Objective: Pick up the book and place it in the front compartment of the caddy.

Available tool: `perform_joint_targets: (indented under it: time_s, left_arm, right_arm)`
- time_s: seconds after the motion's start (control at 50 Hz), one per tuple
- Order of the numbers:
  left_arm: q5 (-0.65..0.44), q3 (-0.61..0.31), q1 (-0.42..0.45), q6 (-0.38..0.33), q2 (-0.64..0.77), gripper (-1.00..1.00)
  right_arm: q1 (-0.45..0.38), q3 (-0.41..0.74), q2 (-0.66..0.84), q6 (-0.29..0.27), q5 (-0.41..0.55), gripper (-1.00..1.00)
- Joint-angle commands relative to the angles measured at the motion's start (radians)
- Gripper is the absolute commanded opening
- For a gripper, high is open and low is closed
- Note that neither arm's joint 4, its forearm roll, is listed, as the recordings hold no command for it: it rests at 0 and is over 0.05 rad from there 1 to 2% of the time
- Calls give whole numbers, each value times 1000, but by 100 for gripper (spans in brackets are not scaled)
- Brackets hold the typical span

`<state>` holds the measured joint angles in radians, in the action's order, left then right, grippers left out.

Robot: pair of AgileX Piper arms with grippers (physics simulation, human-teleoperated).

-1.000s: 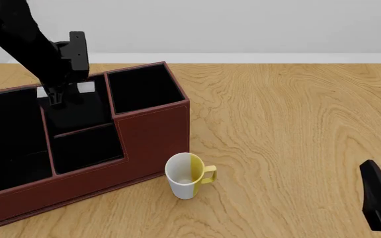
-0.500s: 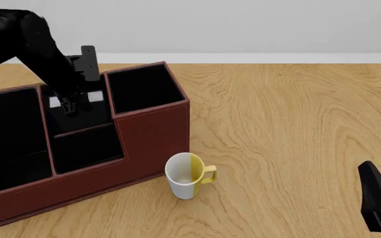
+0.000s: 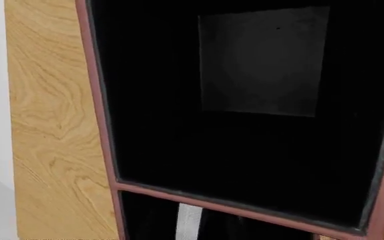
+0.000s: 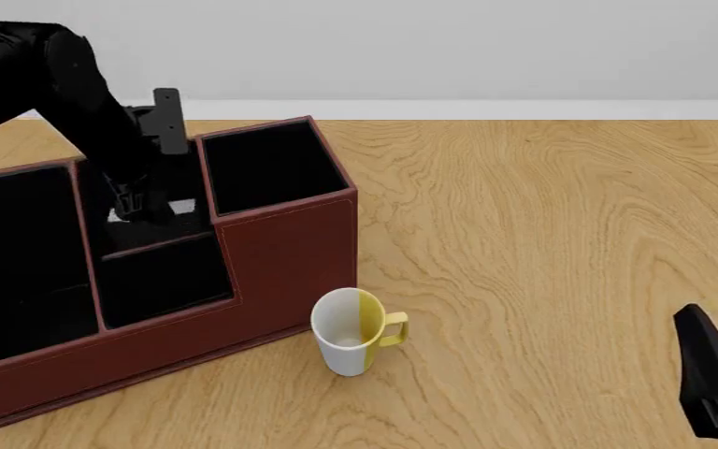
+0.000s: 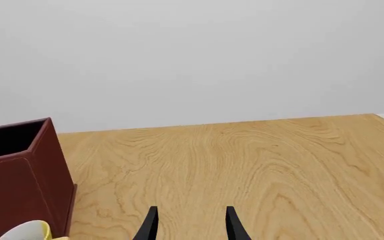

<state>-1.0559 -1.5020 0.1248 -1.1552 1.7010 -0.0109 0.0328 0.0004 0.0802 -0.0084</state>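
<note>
My left gripper has reached down into the front compartment, the tall-walled middle cell of the reddish-brown caddy. It has let go of the book, whose white page edges show on both sides of the fingers, low inside the cell. In the left wrist view a strip of the book's white edge shows just past a caddy rim; the fingers themselves are lost against the black lining. My right gripper hangs open over the table's near right corner, its fingertips apart with nothing between them.
A white and yellow mug stands upright on the table just in front of the caddy's right end; its rim also shows in the right wrist view beside the caddy wall. Bare wooden tabletop stretches to the right.
The left gripper has gone down with the book, deeper into the middle cell. The right arm has barely moved.
</note>
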Motion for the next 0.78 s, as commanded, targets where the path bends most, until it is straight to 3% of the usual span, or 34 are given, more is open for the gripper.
perform_joint_targets:
  time_s: [0.02,0.4,0.78]
  left_arm:
    - [-26,-28,-8,-13,-17,100]
    - [-157,-134,-24,-55,-123,100]
    - [-164,-52,-4,-74,-329,100]
  right_arm:
    - [0,3,0,2,2,100]
    - [10,2,0,14,0,100]
    - [19,14,0,34,6,100]
